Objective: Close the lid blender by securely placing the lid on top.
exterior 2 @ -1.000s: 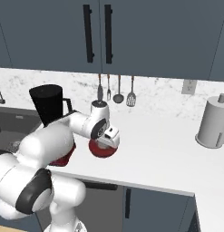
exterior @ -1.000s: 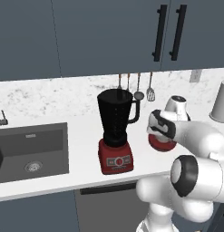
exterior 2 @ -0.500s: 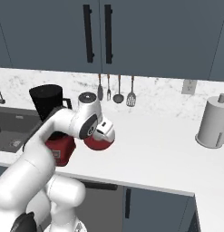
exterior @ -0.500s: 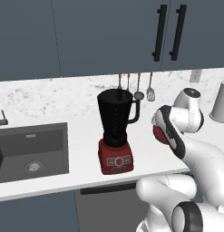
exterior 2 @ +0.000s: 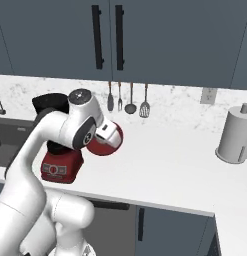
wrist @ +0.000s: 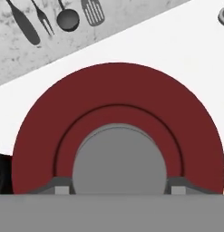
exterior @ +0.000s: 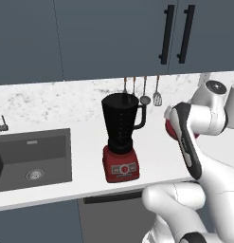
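The gripper (wrist: 118,190) is clamped on the grey knob of the red lid (wrist: 118,95), holding it above the white counter (exterior 2: 165,165) to the right of the blender (exterior: 121,137) (its dark jar open at the top), with hanging utensils (wrist: 54,18) on the wall behind.

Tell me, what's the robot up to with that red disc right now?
Jaws shut on the lid's grey knob, lid off the counter. Blender jar open, lid not yet over it. Nothing between lid and jar.
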You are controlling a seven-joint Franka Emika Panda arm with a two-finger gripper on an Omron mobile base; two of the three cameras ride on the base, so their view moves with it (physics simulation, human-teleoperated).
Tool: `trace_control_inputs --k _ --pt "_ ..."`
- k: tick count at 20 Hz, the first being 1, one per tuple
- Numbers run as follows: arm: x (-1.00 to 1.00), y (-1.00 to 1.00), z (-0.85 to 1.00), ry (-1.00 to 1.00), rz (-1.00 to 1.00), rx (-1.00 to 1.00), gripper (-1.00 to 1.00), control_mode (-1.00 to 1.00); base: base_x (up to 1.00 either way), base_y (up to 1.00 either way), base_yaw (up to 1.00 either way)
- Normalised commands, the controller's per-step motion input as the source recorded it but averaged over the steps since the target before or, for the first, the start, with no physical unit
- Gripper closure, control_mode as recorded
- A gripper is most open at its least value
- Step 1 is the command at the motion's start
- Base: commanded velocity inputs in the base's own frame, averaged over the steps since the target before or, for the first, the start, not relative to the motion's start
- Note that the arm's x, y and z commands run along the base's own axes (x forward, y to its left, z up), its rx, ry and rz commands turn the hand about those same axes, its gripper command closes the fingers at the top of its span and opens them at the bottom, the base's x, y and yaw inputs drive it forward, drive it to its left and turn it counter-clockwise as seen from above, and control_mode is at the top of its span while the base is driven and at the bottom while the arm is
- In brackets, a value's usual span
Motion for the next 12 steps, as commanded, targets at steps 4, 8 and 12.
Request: trace_control_inputs --k 4,8,12 --pt "-0.15 0.25 1.0 -0.1 0.0 0.0 1.0 -1.0 0.0 0.0 0.0" --pt "-0.19 0.35 0.99 -0.09 0.0 0.0 1.0 -1.0 0.0 0.0 0.0" --pt "-0.07 0.55 0.75 -0.06 0.0 0.0 1.0 -1.0 0.0 0.0 0.0"
